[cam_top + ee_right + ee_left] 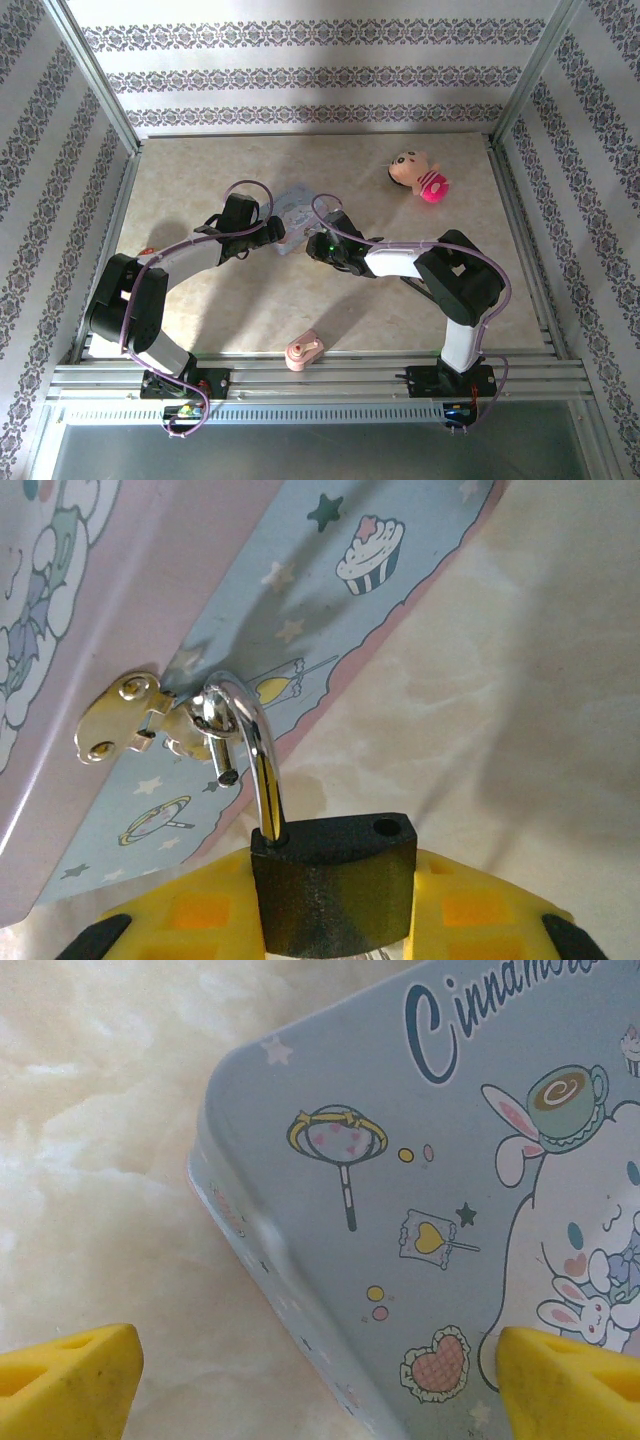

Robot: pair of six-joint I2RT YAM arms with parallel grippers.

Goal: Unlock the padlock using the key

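Observation:
The padlock (335, 880), a small black block, sits between the yellow fingers (480, 910) of my right gripper (335, 925), which is shut on it. Its silvery shackle (255, 750) is open: one leg is out of its hole and the loop hooks through the gold hasp (130, 715) on the blue cartoon tin (200, 600). The key is hidden. In the top view my right gripper (318, 245) meets the tin (290, 205) at its near side. My left gripper (320, 1380) is open over the tin's lid (430, 1210), a corner of the tin between its fingers (70, 1385).
A pink-and-cream plush toy (418, 175) lies at the back right. A pink toy lump (303, 350) stands near the front edge between the arm bases. Metal frame rails (300, 378) border the marbled tabletop (389, 288).

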